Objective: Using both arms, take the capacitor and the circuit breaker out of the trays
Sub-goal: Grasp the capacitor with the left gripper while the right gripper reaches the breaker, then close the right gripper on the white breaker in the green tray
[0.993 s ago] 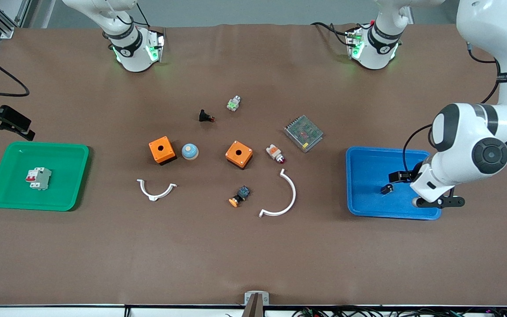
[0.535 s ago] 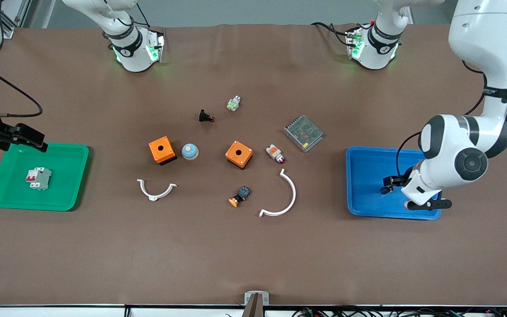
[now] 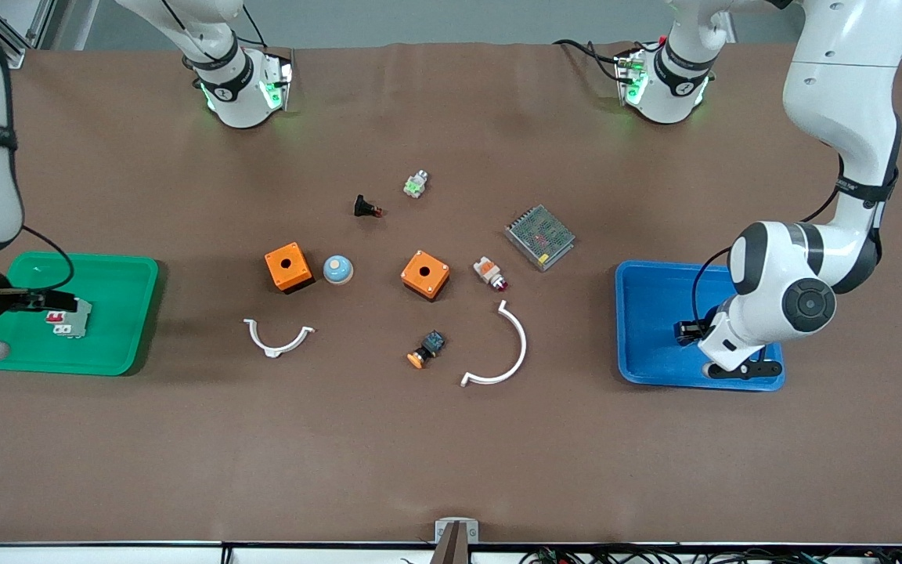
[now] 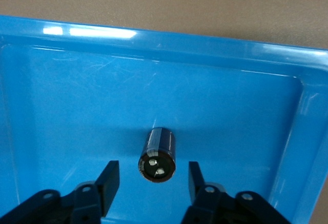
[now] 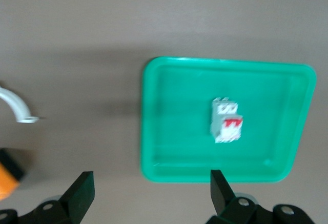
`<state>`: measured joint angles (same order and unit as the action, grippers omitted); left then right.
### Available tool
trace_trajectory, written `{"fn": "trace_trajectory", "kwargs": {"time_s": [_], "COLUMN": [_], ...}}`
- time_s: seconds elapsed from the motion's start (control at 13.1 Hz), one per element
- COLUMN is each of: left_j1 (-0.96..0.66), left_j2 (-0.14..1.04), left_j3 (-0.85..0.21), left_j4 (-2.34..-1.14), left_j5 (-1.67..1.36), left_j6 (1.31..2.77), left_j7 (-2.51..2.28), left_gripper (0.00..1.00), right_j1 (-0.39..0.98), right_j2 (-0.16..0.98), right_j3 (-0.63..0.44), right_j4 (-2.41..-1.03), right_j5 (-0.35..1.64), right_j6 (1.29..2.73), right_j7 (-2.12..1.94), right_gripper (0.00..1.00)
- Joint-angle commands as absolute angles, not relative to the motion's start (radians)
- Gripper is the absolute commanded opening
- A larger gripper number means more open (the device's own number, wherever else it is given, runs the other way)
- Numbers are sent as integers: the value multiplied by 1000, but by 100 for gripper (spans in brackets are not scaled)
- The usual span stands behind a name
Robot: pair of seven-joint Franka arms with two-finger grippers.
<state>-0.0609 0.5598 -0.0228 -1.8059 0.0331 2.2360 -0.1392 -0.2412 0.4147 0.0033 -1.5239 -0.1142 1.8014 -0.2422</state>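
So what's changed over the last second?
The left hand came down open around the capacitor in the blue tray. The right hand, open, swung in over the green tray near the breaker. Both parts and the table clutter stayed put.

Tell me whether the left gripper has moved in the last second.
Yes. The left gripper, fingers open, has come down over the blue tray, and now stands around the capacitor.

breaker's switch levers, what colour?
Red, on the white-grey breaker; clearest in the right wrist view.
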Motion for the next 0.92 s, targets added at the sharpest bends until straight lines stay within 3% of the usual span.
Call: {"fn": "trace_trajectory", "kwargs": {"time_s": [0.0,0.31,0.61,0.84], "left_j1": [-55,-48,-48,-48], "left_j2": [555,560,561,561], "left_j3": [-28,-29,-29,-29], "left_j4": [-1816,-1818,-1815,-1815], "left_j5": [38,37,35,35], "left_j6": [2253,2261,2263,2263], "left_j7": [-156,-158,-160,-160], "left_gripper": [49,34,33,29], "right_j1": [-331,-422,-460,-469], "right_j2": [468,580,612,611], "right_j3": [20,20,21,21], "right_j4": [-1502,-1505,-1538,-1636], "right_j5": [-129,-115,-94,-61], "right_j6": [1873,2063,2112,2248], "right_j7": [-386,-482,-482,-477], "right_gripper": [100,100,100,100]}}
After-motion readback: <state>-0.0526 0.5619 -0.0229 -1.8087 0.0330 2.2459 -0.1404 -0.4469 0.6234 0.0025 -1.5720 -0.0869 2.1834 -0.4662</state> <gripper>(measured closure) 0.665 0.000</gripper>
